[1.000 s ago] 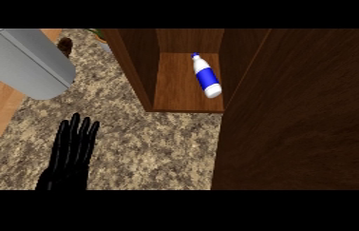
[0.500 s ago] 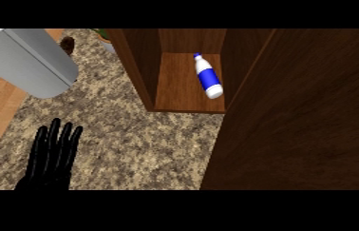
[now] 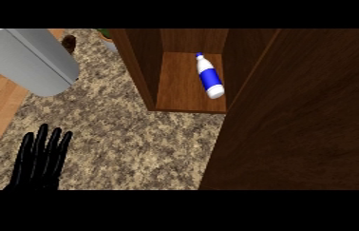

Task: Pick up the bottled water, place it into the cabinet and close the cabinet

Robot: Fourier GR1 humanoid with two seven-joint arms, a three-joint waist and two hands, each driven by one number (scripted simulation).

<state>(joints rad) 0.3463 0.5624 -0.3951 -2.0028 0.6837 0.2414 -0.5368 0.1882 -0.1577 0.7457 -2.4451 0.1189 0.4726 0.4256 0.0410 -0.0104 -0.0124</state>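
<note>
The bottled water [image 3: 210, 77], white with a blue label, lies on its side on the floor of the wooden cabinet [image 3: 189, 97], cap pointing away from me. The cabinet's dark door [image 3: 294, 125] fills the right side of the view and leaves the opening in view. My left hand [image 3: 40, 162] shows at the lower left over the speckled counter, fingers straight and open, holding nothing. My right hand shows nowhere in the head view.
A large grey cylindrical object [image 3: 35, 61] stands at the upper left. The granite counter [image 3: 133, 139] spreads between my left hand and the cabinet. A strip of wooden floor [image 3: 8, 101] runs along the left edge.
My left hand has drawn back toward the lower left corner. The cabinet door has stayed in about the same place. The bottle has stayed where it lies.
</note>
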